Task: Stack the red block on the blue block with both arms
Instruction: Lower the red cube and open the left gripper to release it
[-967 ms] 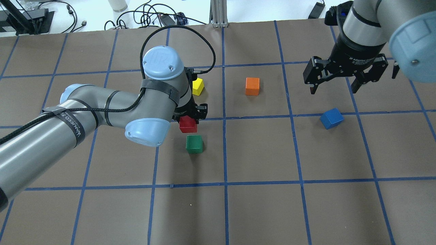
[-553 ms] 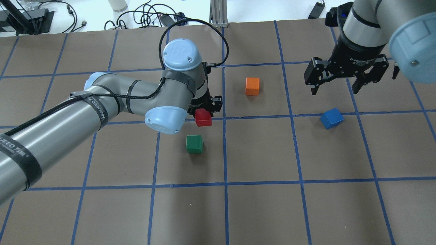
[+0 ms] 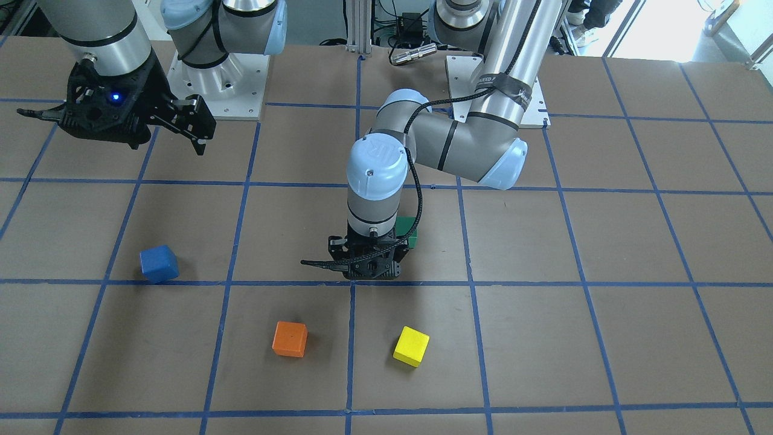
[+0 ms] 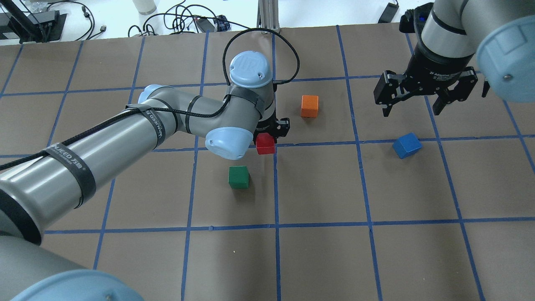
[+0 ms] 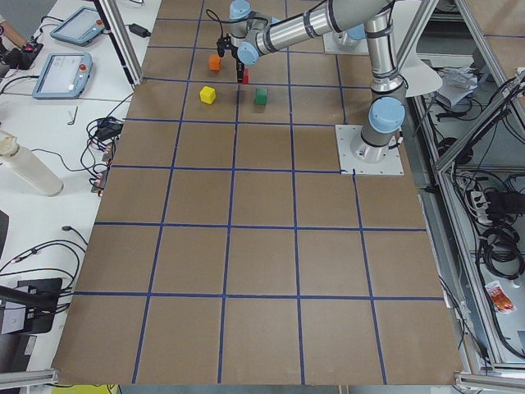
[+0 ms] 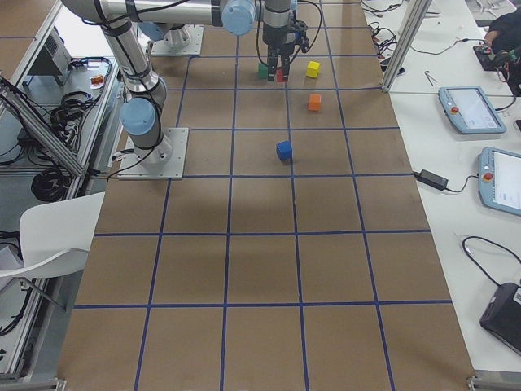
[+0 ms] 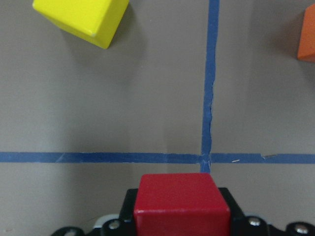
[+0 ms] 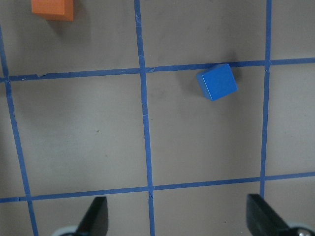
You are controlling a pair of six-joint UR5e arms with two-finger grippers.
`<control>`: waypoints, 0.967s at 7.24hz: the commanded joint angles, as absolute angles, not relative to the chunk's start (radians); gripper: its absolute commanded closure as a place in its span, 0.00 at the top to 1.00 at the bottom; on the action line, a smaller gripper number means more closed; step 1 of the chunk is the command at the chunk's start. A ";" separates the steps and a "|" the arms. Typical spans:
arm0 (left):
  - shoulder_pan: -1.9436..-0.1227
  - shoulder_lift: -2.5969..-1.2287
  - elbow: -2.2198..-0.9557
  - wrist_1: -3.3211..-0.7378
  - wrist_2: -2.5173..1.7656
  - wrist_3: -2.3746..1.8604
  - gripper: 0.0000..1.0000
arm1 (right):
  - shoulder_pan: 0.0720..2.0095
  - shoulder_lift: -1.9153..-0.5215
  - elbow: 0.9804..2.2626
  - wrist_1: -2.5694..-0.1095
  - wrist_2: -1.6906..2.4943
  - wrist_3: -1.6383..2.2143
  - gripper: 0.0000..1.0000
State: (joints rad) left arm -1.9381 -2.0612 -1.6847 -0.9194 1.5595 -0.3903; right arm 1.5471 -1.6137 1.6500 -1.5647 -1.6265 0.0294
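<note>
In the last second the left gripper (image 3: 369,273) has travelled toward the right side of the table (image 4: 334,251), and the red block (image 4: 266,145) went with it. The block was beside the green block (image 4: 238,177), and now it hangs next to the crossing of two blue tape lines, clamped between the fingers. We judge it is lifted a little from the surface, not dragged. The blue block (image 4: 406,145) has not moved: it lies well apart to the right, turned slightly against the grid. The right gripper (image 4: 411,108) also stayed where it was, near the blue block on its far side, with its fingers spread and nothing between them. So we think the carrying is only partly done and the stacking itself is not begun. We count five cubes, one of each colour: red, blue, green, the orange block (image 4: 309,105) and the yellow block (image 3: 411,346). There are two arms and two grippers.
</note>
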 commanded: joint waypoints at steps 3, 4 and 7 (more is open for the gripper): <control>-1.880 -2.025 -1.655 -0.957 1.555 -0.352 1.00 | 1.548 -1.614 1.651 -1.566 -1.628 0.031 1.00; -1.850 -1.993 -1.655 -0.981 1.554 -0.292 1.00 | 1.549 -1.614 1.651 -1.566 -1.628 0.031 1.00; -1.676 -1.852 -1.596 -1.260 1.557 -0.018 1.00 | 1.551 -1.605 1.654 -1.560 -1.626 0.029 1.00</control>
State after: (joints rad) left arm -1.7558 -1.9140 -1.6298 -1.1237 1.5556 -0.1317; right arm 1.5497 -1.6096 1.6528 -1.5644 -1.6264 0.0297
